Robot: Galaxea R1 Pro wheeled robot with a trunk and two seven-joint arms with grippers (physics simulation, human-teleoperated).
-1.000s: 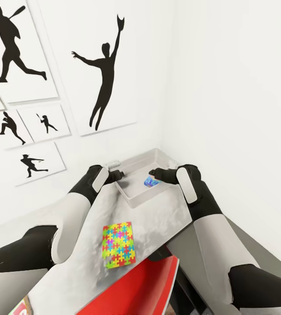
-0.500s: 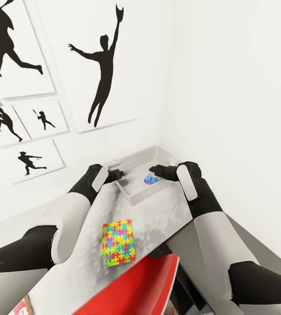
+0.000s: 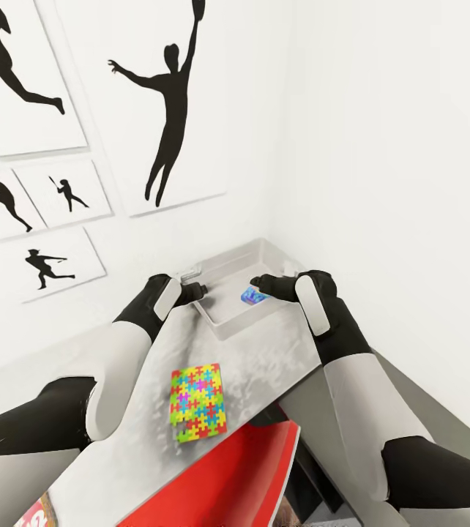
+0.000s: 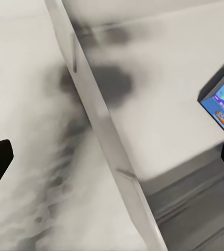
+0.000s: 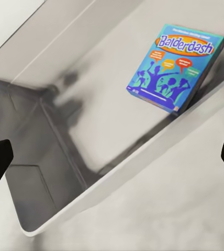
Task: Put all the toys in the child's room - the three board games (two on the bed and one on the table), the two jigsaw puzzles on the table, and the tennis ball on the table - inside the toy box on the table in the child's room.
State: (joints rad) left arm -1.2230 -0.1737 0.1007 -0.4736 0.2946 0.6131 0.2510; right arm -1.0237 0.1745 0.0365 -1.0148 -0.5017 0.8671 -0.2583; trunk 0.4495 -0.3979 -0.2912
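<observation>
The light grey bench runs into the white corner of the room. At its far end sits the shallow grey toy box. Nearer, well apart from the box, a multicolour jigsaw puzzle lies flat on the benchtop.

The whole scene slides up and to the left in the head view, so the camera is shifting, not the posters. The toy box now sits a touch higher in the picture, and the blue game box inside it rides up with it, slightly closer under the right pincer. The jigsaw puzzle creeps up a little too.
</observation>
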